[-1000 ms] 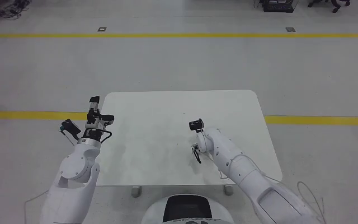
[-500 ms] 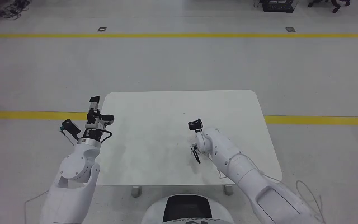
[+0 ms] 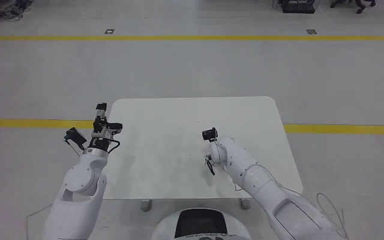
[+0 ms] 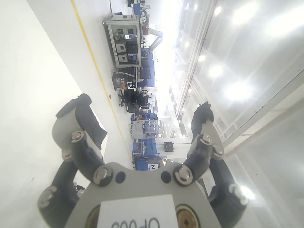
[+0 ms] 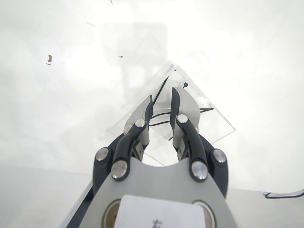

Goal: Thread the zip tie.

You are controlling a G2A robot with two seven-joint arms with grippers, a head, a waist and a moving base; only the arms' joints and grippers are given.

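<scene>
Two end effectors are working over one white worktop point(image 3: 180, 120). The left end effector point(image 4: 144, 110) is sitting at the worktop's left edge, fingers spread wide, carrying nothing. The right end effector point(image 5: 162, 96) is hanging over one clear tray point(image 5: 220, 122) near the front edge, fingers narrow with a gap showing, tips dipping inside. The black zip ties point(image 5: 162, 87) are lying in that tray: two, possibly three, since the strands are crossing.

My left jaws stand spread wide apart with nothing between them, aimed out across the room. Beyond them: pale floor point(image 4: 30, 67), a yellow floor line point(image 4: 91, 48), a framed equipment cabinet point(image 4: 124, 41), bright ceiling lights point(image 4: 239, 12)
</scene>
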